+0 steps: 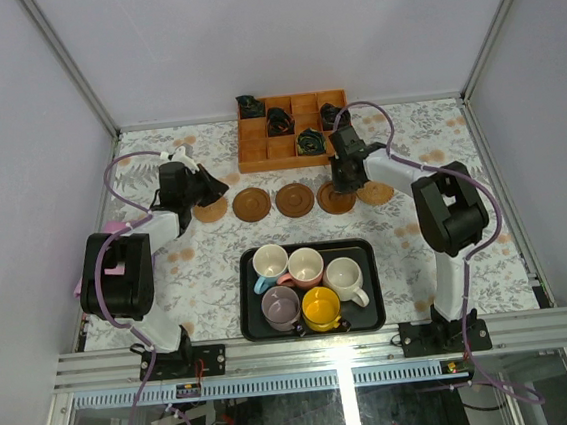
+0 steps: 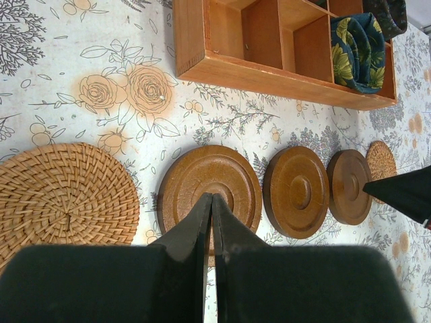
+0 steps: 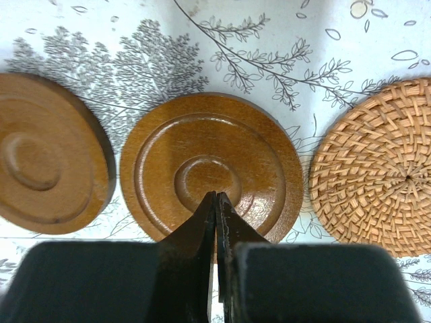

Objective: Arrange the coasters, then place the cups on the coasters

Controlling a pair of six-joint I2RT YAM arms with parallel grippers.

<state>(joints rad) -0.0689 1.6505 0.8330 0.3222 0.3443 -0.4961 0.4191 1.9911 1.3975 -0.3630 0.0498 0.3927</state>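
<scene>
Five coasters lie in a row on the floral cloth: a tan woven one (image 1: 209, 212) (image 2: 67, 195), three dark brown ones (image 1: 253, 203) (image 1: 294, 199) (image 1: 333, 202), and a tan woven one (image 1: 375, 193) (image 3: 377, 168). My left gripper (image 1: 221, 189) (image 2: 211, 196) is shut and empty, its tips just short of the leftmost brown coaster (image 2: 209, 178). The right gripper (image 1: 340, 185) (image 3: 216, 194) is also shut and empty, tips over the rightmost brown coaster (image 3: 209, 158). Five cups stand in the black tray: light blue (image 1: 269, 264), pink (image 1: 305, 267), cream-white (image 1: 344, 278), mauve-grey (image 1: 281, 307), yellow (image 1: 321, 308).
The black tray (image 1: 249, 316) sits at the near middle, between the arm bases. An orange wooden grid box (image 1: 291, 136) (image 2: 269, 67) holding dark bundles stands just behind the coaster row. White walls close the table on three sides.
</scene>
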